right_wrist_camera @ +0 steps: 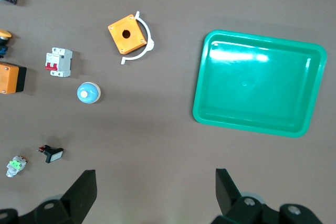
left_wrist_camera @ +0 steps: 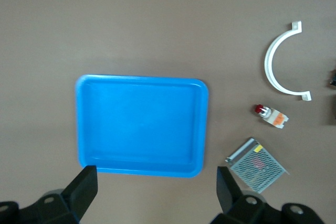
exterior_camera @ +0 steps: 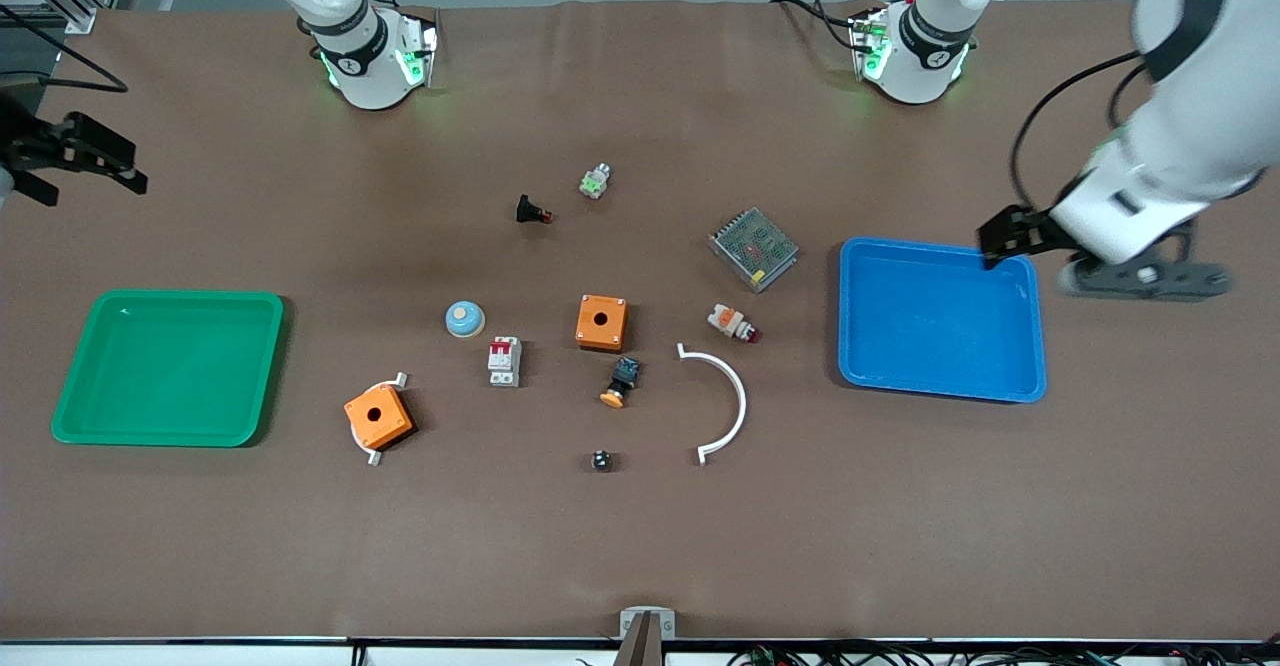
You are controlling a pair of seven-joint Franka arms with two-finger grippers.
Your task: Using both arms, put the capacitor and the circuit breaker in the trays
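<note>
Your left hand (exterior_camera: 1003,239) hangs over the corner of the blue tray (exterior_camera: 940,318). Its fingers (left_wrist_camera: 84,188) are spread wide and it holds nothing. Your right hand (exterior_camera: 95,154) hangs over the bare tabletop (exterior_camera: 900,506) at the right arm's end, up from the green tray (exterior_camera: 165,366). It is wide open too, and empty.

Both things you want are well apart from both hands, out in the middle of the tabletop. The circuit breaker (exterior_camera: 504,360) lies between the blue dome button (exterior_camera: 464,319) and the orange box (exterior_camera: 601,322). The capacitor (exterior_camera: 600,460) sits alone, just past the push button with the orange cap (exterior_camera: 621,383).

Here is what could go wrong. The capacitor is tiny and round. If your hand comes down a bit off, the fingers may push it and it could roll away. The black part with the red tip (exterior_camera: 532,212) looks a bit like it, so you could grab the wrong one. The white-and-orange part (exterior_camera: 730,322) could fool you for the circuit breaker. If both arms go to the middle at once, they might bump. The dome button is close to the circuit breaker, so wide fingers may knock it.
</note>
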